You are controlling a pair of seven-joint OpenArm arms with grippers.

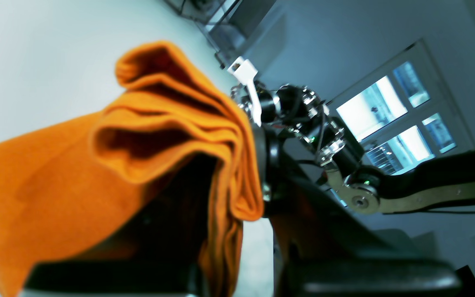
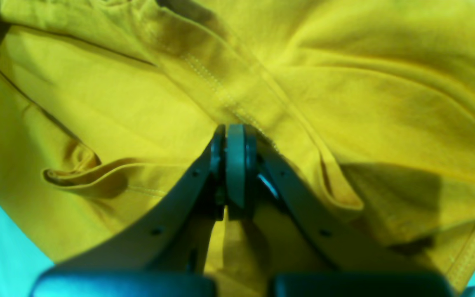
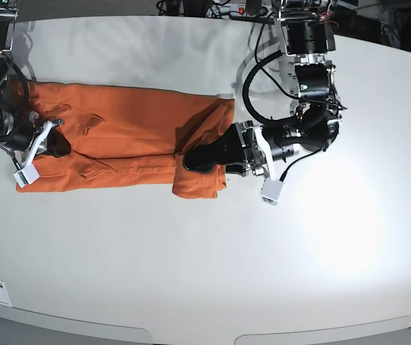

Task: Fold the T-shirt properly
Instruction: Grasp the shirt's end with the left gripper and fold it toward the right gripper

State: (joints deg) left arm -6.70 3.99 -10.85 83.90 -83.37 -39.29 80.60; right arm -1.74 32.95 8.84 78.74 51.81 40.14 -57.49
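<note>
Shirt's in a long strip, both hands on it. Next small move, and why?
Probably carry the left hand along the strip toward the right hand, laying its end over. The T-shirt lies as a long narrow band on the table; the left hand is shut on a bunched end that is lifted and already doubled back, while the right hand, shut, sits on the far end.

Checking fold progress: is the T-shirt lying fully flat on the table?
No: the left gripper has lifted one end of the T-shirt.
</note>
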